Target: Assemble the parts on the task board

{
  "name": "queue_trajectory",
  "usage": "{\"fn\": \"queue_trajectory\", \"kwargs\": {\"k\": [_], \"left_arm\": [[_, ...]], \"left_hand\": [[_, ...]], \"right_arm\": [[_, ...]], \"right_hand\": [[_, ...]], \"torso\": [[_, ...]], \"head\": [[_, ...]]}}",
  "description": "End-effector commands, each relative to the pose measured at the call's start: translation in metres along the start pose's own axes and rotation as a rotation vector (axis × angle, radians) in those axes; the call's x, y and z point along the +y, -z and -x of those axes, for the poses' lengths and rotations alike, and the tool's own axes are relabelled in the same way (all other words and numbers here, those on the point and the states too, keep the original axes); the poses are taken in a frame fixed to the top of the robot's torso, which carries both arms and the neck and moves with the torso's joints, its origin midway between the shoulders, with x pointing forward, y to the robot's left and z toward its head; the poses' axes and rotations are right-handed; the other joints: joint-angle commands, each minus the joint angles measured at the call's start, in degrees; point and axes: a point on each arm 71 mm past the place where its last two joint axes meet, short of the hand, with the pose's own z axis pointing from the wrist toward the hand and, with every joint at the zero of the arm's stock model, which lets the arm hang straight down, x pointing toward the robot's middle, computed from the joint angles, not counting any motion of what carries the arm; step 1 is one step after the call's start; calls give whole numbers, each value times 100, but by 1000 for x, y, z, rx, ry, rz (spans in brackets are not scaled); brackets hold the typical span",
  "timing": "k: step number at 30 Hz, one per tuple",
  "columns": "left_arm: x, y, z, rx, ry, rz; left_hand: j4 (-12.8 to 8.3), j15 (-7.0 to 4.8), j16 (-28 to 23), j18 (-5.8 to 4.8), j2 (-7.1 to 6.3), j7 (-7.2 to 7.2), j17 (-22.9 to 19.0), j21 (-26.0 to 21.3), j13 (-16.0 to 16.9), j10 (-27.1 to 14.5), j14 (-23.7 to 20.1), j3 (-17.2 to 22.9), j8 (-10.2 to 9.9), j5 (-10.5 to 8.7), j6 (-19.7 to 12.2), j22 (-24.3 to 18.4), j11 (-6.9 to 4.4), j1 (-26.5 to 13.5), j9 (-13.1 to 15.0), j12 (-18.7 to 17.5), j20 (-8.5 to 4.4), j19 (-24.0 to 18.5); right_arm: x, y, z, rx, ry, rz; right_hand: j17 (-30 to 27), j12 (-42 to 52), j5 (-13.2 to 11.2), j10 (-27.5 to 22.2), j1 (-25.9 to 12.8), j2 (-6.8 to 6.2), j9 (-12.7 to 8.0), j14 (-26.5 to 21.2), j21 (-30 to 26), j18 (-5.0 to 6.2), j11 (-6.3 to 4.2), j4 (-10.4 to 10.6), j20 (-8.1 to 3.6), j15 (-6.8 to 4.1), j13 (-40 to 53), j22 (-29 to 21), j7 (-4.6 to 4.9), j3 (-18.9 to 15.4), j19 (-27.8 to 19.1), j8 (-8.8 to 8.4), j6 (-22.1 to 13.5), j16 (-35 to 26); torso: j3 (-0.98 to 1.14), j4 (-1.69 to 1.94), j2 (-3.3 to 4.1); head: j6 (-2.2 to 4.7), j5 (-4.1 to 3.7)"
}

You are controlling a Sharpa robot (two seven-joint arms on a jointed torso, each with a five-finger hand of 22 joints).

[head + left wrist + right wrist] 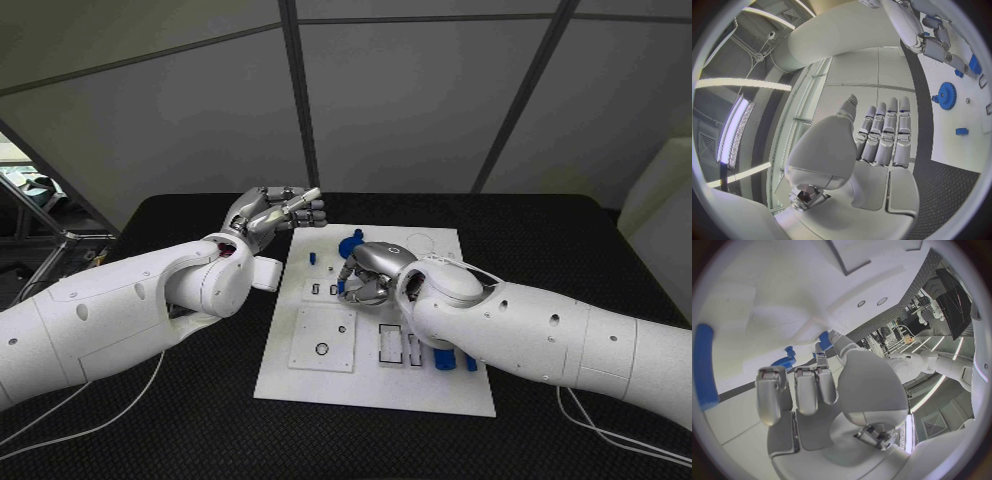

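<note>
Task board (pixel 433 385) as landmark: a white plate lying lengthwise away from the robot in the middle of the black table (pixel 173 425). Right hand (pixel 369 272) poised over the board's middle, fingers curled downward around a small blue part (pixel 336 290); the fingertips are pinching that part, and the right wrist view shows it between thumb and finger. Blue gear (pixel 351 246) on the board's far half, just beyond the right hand; in the left wrist view the same gear (pixel 946 95) lies flat on the white surface, with a small blue block (pixel 961 131) near it. Further blue parts (pixel 443 360) stand at the board's near right area, partly hidden under the right forearm. Left hand (pixel 274 212) raised beside the board's far left corner, off the plate, fingers extended side by side and holding nothing. Judgement: the right hand is much the nearer to the parts, with the small part between its fingertips and the gear just past them, so the coming move probably turns on that hand letting the part go.
</note>
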Motion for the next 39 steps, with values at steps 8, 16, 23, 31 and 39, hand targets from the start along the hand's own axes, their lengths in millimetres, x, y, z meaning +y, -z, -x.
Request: {"fn": "queue_trajectory", "kwargs": {"k": [8,16,23,31,39], "left_arm": [[-2,0,-1,12,0,-7],[-2,0,-1,11,0,-7],[-2,0,-1,11,0,-7],[-2,0,-1,13,1,-6],[-1,0,0,18,-8,-3]], "left_hand": [[-33,8,-30,-78,33,49,10,-24,-4,-3,-30,-4,-32,15,9,-9,43,21,2,-30,7,-18],[-33,8,-30,-78,33,49,10,-24,-4,-3,-30,-4,-32,15,9,-9,43,21,2,-30,7,-18],[-33,8,-30,-78,33,49,10,-24,-4,-3,-30,-4,-32,15,9,-9,43,21,2,-30,7,-18],[-36,8,-33,-78,34,48,12,-24,-4,-2,-30,-6,-36,13,8,-10,43,20,2,-34,8,-18],[-44,3,-29,-74,40,46,18,-19,-4,2,-12,-5,-42,11,8,-10,42,23,2,-41,6,-9]], "right_arm": [[-3,0,-3,5,20,-23],[-4,0,-2,-3,21,-24],[-4,0,-2,-9,20,-23],[-3,1,2,-61,2,-14],[-3,5,7,-126,-42,9]], "right_hand": [[548,-74,12,248,-177,-135,-91,389,37,-87,84,-65,37,63,851,1510,125,-76,604,-30,-450,-48],[538,-80,18,243,-232,-152,-94,388,37,-87,98,-56,53,77,846,1510,138,-91,604,-20,-489,-53],[535,-82,-37,242,-333,-198,-88,387,37,-87,105,-31,70,88,844,1510,141,-139,604,-8,-503,-55],[488,-141,-518,203,-542,-458,-114,377,37,-87,139,96,96,112,787,1510,175,-403,604,-26,-798,-81],[359,-275,-520,113,-438,-698,-133,346,37,-87,203,417,145,162,660,1510,248,-632,604,-16,-1147,-154]], "torso": [[1,-3,1],[2,-2,1],[1,-6,0],[2,-4,0],[5,-4,-3]], "head": [[-14,-12],[-2,-9],[7,-8],[10,-11],[19,-6]]}}
